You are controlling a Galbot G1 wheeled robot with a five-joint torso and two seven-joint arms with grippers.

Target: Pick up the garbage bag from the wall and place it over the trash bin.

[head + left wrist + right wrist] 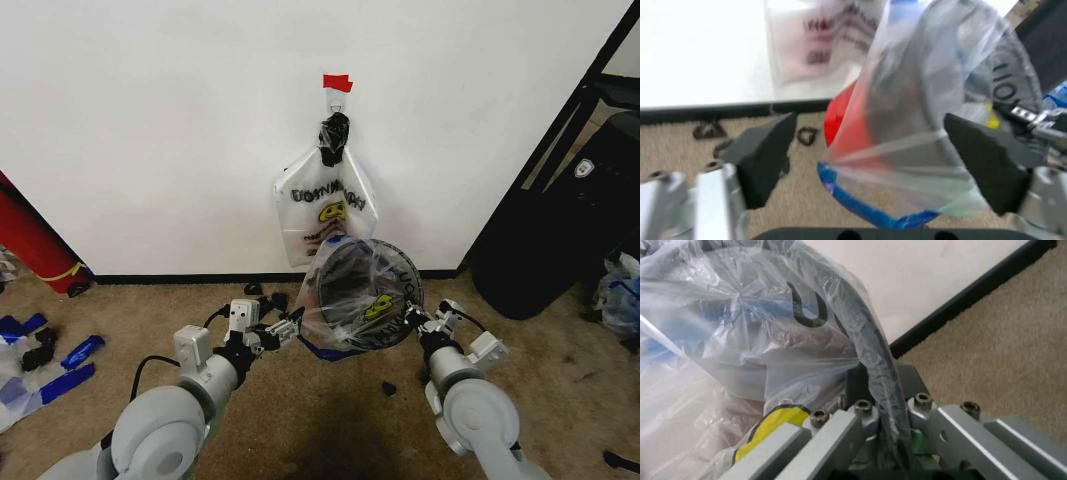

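Trash bin: the small round black bucket-like trash bin [352, 290] is held off the carpet, tipped with its mouth toward the camera, in front of the white wall [150, 120].
Garbage bag: the thin clear plastic garbage bag [385, 300] with yellow smiley and blue tape is draped over the bin's rim.
Left gripper [873, 150]: jaws spread wide, gripping nothing, at the bin's left side.
Right gripper [870, 407]: jaws clamped on the bin's rim and bag film, at the bin's right.
Second bag: a similar printed plastic bag [322, 205] hangs on the wall hook behind the bin, under a red tape piece [337, 82].
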